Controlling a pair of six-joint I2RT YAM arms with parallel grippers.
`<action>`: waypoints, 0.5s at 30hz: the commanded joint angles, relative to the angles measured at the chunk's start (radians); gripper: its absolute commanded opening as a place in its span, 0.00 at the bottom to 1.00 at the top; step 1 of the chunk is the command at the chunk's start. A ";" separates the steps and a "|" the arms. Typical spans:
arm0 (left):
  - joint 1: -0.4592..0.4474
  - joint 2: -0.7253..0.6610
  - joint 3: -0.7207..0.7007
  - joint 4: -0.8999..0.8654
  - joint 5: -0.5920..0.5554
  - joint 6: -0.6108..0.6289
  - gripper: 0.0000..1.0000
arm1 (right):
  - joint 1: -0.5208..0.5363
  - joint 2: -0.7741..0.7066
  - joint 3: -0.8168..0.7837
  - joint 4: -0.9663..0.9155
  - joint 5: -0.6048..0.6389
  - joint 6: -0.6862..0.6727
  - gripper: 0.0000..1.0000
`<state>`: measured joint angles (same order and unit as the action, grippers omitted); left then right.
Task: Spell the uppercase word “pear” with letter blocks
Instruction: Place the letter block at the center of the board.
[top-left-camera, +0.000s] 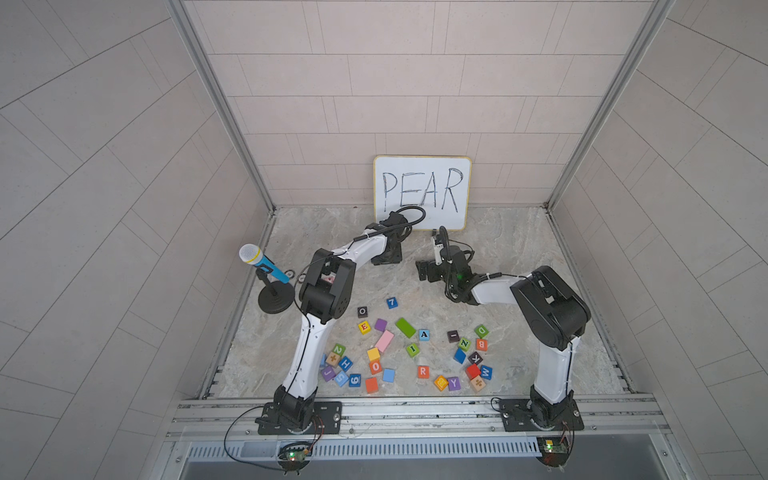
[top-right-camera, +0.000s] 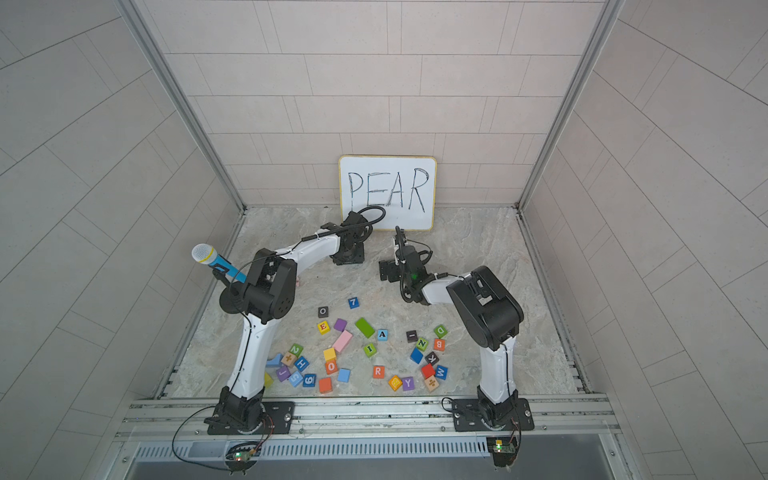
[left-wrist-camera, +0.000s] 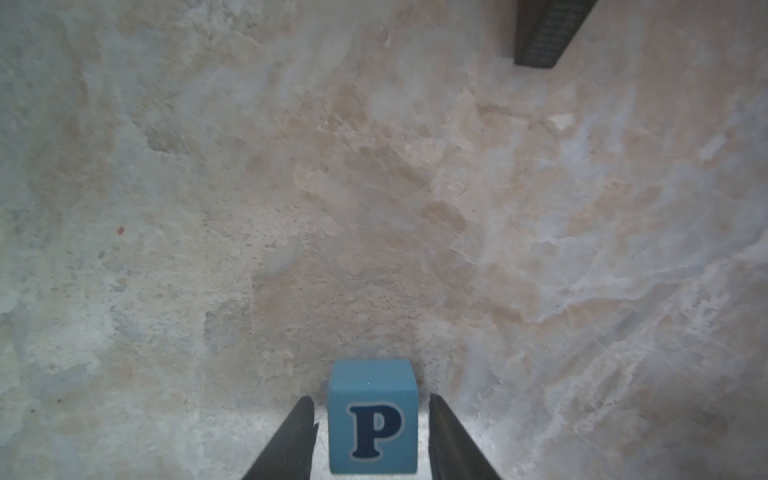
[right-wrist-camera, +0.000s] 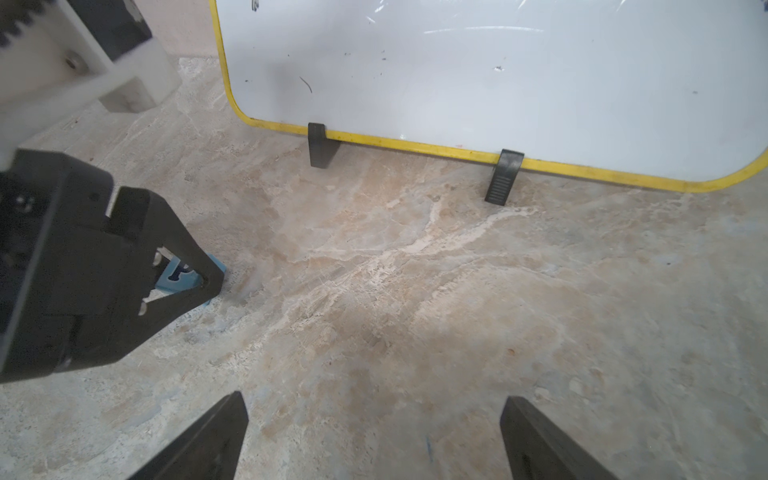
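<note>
P (left-wrist-camera: 372, 419) sits nr surface (top-left-camera: 498, 249) far edge, left fingers (left-wrist-camera: 291, 440) narrowly clear each side, right fingers (right-wrist-camera: 208, 440) wide & empty; E (top-left-camera: 364, 327), A (top-left-camera: 424, 334), R (top-left-camera: 422, 371) unplaced toward front edge.

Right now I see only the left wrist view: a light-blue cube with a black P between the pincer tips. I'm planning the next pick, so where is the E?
Observer: The yellow cube with a red E rests letter up beside a plain purple cube.
Operator: And the A?
Observer: The light-blue cube with a black A sits right next to a green rectangular block.
Operator: Is the other arm free?
Observer: The right pincer is open and holds nothing, facing the white board with PEAR handwritten on it.
</note>
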<state>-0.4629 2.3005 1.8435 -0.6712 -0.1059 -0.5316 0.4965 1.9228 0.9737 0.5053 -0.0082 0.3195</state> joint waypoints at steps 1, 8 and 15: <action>-0.001 -0.009 0.005 -0.031 -0.031 -0.001 0.53 | -0.003 -0.007 -0.009 0.001 -0.004 0.015 1.00; -0.002 -0.068 -0.016 -0.031 -0.046 -0.004 0.61 | -0.001 -0.032 0.002 -0.022 -0.016 0.014 1.00; -0.002 -0.152 -0.058 -0.026 -0.043 -0.015 0.80 | 0.005 -0.077 0.006 -0.055 -0.029 0.011 1.00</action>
<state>-0.4629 2.2269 1.8069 -0.6804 -0.1341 -0.5396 0.4965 1.9083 0.9737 0.4740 -0.0280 0.3199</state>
